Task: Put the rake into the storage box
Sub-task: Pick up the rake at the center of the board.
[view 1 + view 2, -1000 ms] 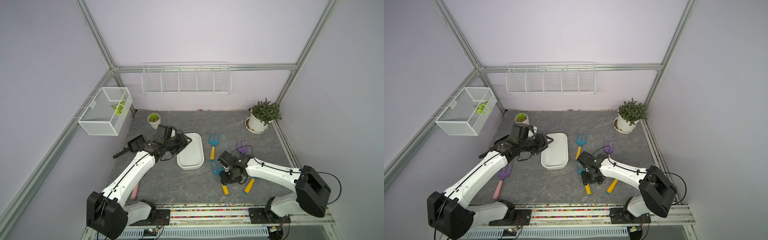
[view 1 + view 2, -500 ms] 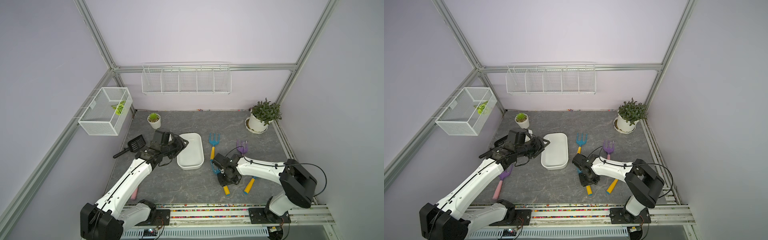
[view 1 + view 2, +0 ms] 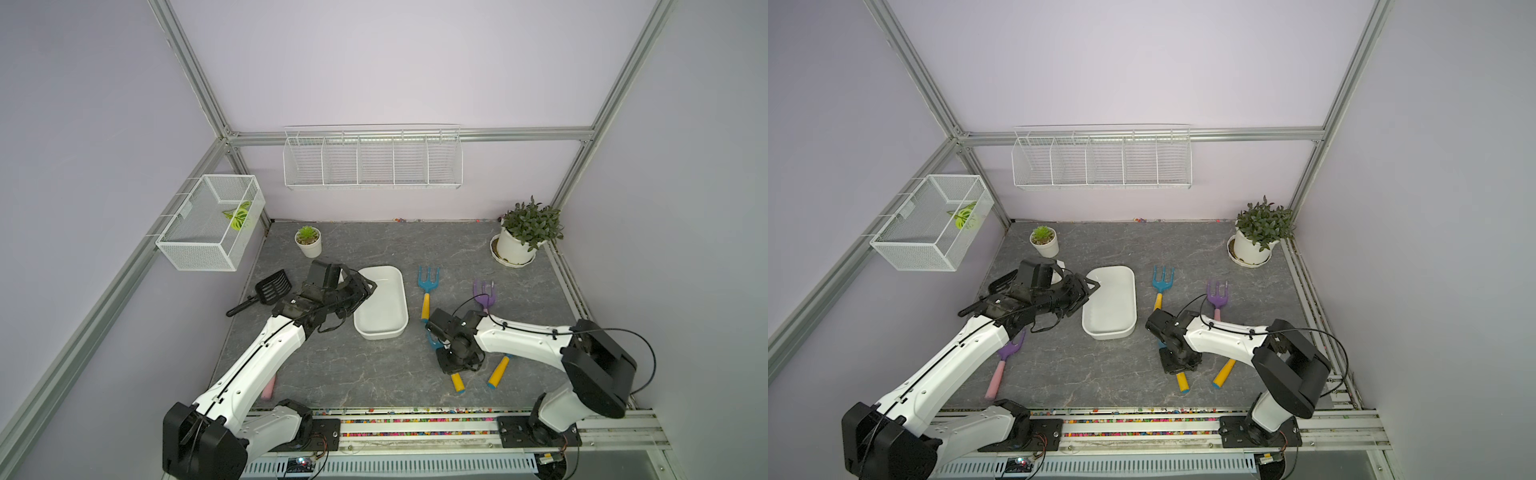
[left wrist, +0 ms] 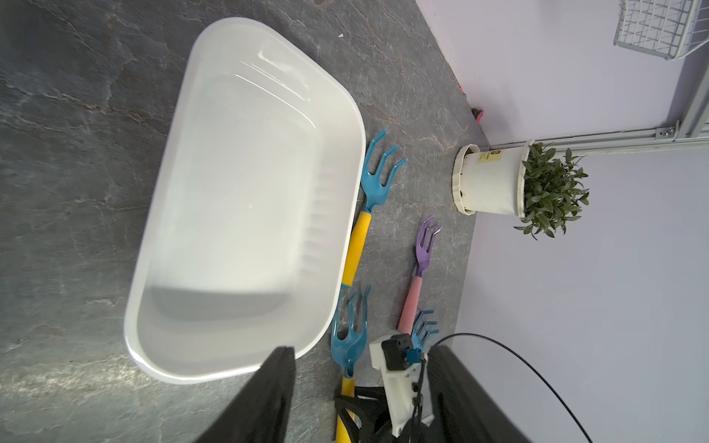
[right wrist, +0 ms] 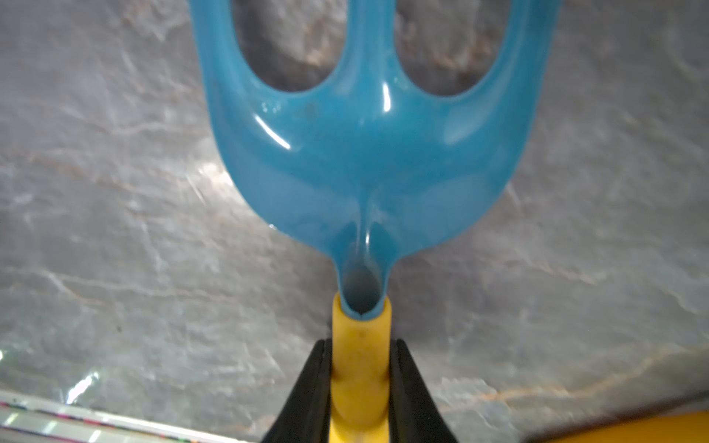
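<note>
Right pincer (image 5: 360, 347) now around glossy rake (image 5: 364, 161)

Soft, even light from above fills both top views, leaving only faint shadows beside the storage box (image 3: 381, 332). In the left wrist view glare streaks the box's inner wall; the right wrist view is blurry, with small highlights on the rake (image 5: 364, 161).

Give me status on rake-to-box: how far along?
Done: right gripper is shut on the yellow handle of a blue rake, so the grasp looks made. In hand: that rake is low by the table, outside the storage box. To do: lift it, carry it over and set it in the box, which is empty. Left gripper is open near the box's rim, holding nothing.
</note>
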